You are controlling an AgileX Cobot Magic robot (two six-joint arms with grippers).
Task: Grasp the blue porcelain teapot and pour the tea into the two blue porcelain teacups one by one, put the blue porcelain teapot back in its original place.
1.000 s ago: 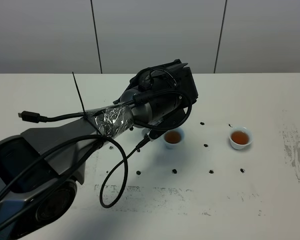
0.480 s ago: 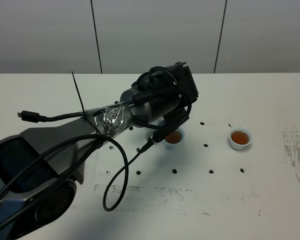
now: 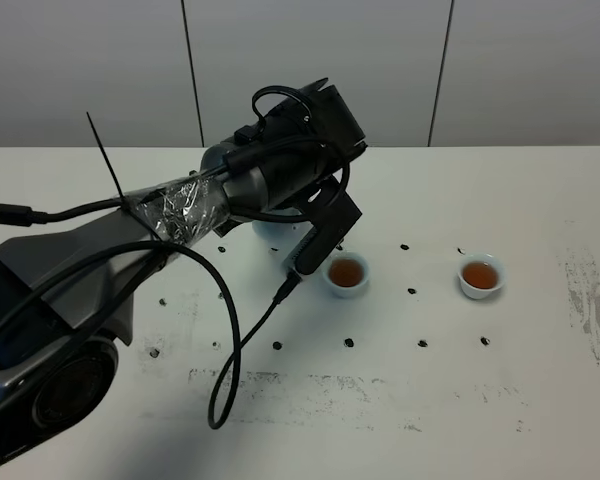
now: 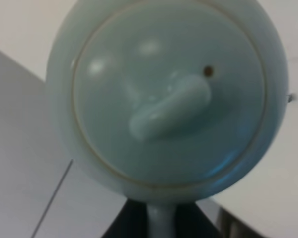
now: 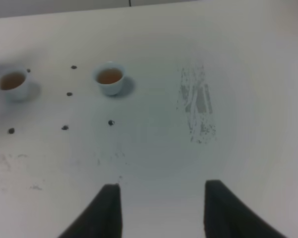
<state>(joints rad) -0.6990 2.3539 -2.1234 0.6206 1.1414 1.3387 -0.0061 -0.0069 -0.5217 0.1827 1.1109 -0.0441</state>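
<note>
The blue porcelain teapot [image 4: 164, 94] fills the left wrist view, lid and knob facing the camera. My left gripper [image 4: 161, 222] is shut on its loop handle. In the high view only a pale edge of the teapot [image 3: 273, 232] shows under the left wrist, behind and to the left of the nearer teacup [image 3: 346, 273]. I cannot tell whether it rests on the table. The second teacup [image 3: 479, 276] stands further right. Both teacups hold brown tea and also show in the right wrist view [image 5: 12, 83] [image 5: 110, 78]. My right gripper [image 5: 164, 208] is open and empty above the table.
The white table [image 3: 500, 380] carries small dark spots around the cups and a scuffed grey patch [image 3: 590, 300] near the right edge. A loose black cable [image 3: 230, 350] hangs from the left arm over the table. Grey wall panels stand behind.
My left arm has swung back and to the left with the teapot, away from above the nearer teacup. The cups have not moved.
</note>
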